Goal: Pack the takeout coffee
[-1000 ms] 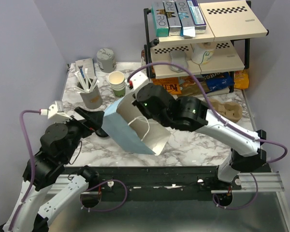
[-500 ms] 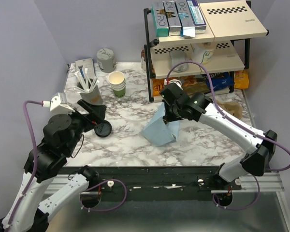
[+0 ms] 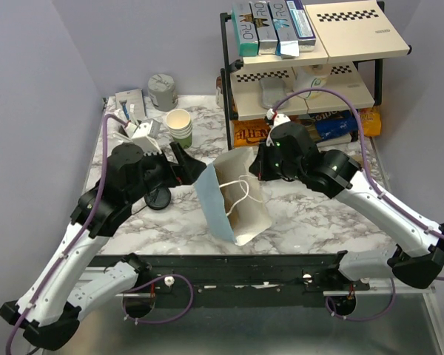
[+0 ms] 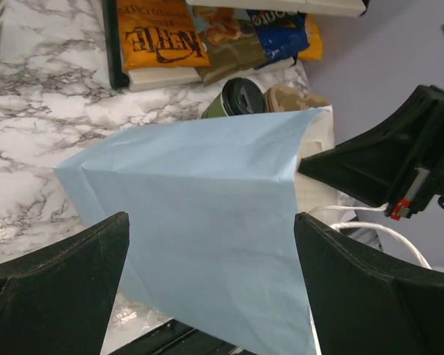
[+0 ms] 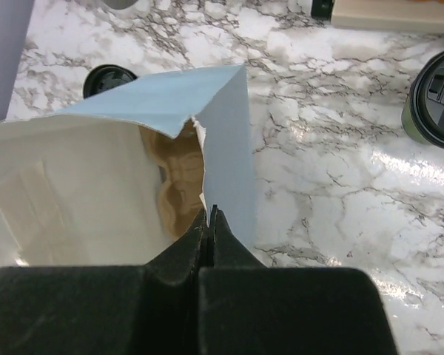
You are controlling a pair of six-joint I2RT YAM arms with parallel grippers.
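While our right gripper (image 5: 209, 211) pinches the torn rim of the paper bag (image 3: 213, 203), our left gripper (image 4: 211, 222) gapes wide at its blue side; the takeout coffee (image 5: 433, 96) stands outside, toward the tabletop's (image 5: 333, 185) far edge.

Left fingers (image 4: 59, 288) spread wide — right fingers (image 5: 179, 250) pressed tight together, both reaching inward, close to each other

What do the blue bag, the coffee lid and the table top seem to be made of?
Blue bag: matte paper, probably; it holds sharp creases and its rim is torn.
Coffee lid: black plastic, moulded ridges, slight sheen.
Table top: glossy marble pattern with glare; stone or laminate, cannot tell.
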